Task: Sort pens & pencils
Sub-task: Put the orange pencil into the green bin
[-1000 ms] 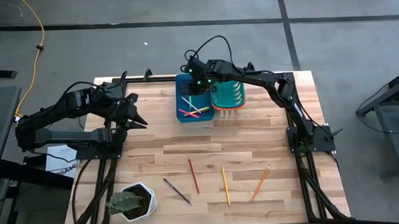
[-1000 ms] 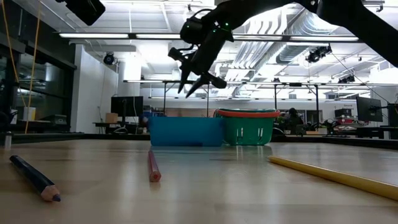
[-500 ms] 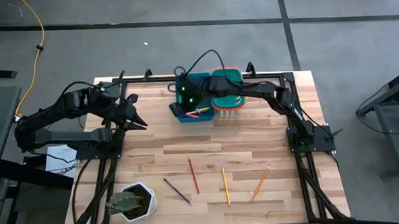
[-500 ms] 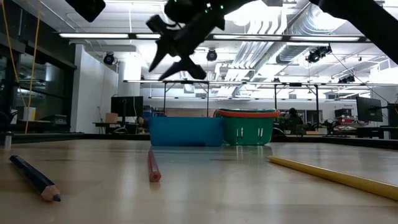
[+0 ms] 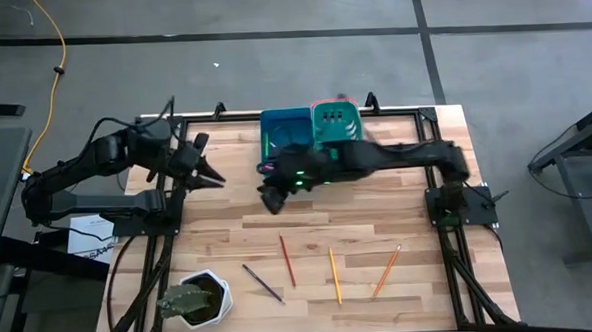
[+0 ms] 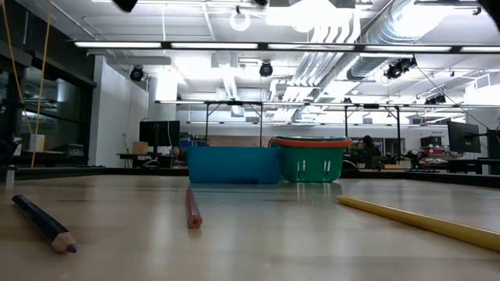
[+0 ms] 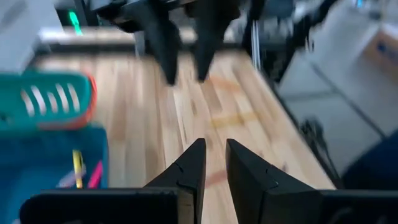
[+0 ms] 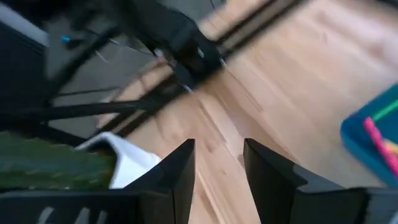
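Four pens & pencils [image 5: 288, 260] lie on the table [image 5: 377, 197] well apart from the blue bin [image 5: 285, 132], with more inside it; none shows readable writing. The right gripper [image 5: 268, 199], over that bin a second ago, has swung out in front of it, fingers spread and empty. The left gripper [image 5: 214, 179] is moving high up to the left of the bin, slightly parted, holding nothing.

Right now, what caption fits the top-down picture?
Right end effector open over the table; four pencils wait near a potted cactus.
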Tool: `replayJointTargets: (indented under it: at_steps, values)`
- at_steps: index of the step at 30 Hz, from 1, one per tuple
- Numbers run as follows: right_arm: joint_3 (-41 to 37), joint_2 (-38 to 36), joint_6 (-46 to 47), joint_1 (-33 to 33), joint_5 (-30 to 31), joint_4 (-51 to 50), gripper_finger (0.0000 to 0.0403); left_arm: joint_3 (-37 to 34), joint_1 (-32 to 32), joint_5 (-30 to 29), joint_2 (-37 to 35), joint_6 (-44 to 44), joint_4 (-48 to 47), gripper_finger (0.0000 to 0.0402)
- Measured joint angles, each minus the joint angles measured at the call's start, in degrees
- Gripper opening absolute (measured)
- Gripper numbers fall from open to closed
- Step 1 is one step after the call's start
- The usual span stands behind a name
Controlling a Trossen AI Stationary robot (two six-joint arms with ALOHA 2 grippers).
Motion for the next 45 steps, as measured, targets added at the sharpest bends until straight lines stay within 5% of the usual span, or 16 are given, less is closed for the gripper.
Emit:
replayJointTargets:
  at_steps: [8,17,23,29,38,45]
  values:
    - [0.02,-13.25,-8.66,6.62,9.66,-12.85,0.0128,0.03,0.02,-0.02,-0.4,-12.82,17.52,0.0051]
    - [0.02,-26.39,-9.11,16.13,22.51,-25.19,0.0128,2.48,0.02,-8.12,-6.7,-14.4,16.29,0.0051]
    - [-0.05,-26.1,-9.37,22.21,24.56,-28.96,0.0128,2.58,0.02,-12.28,-15.16,-16.47,16.03,0.0051]
    - [-0.09,-26.26,2.61,29.18,35.3,-40.34,0.0128,2.6,0.02,-16.03,-20.99,-18.15,11.01,0.0051]
    - [-0.09,-27.98,10.89,37.8,46.45,-40.52,0.0128,2.56,0.01,-15.32,-22.29,-17.58,3.55,0.0051]
    - [-0.09,-27.0,2.07,38.36,41.18,-24.55,0.0128,2.56,0.0,-15.19,-22.27,-16.88,3.24,0.0051]
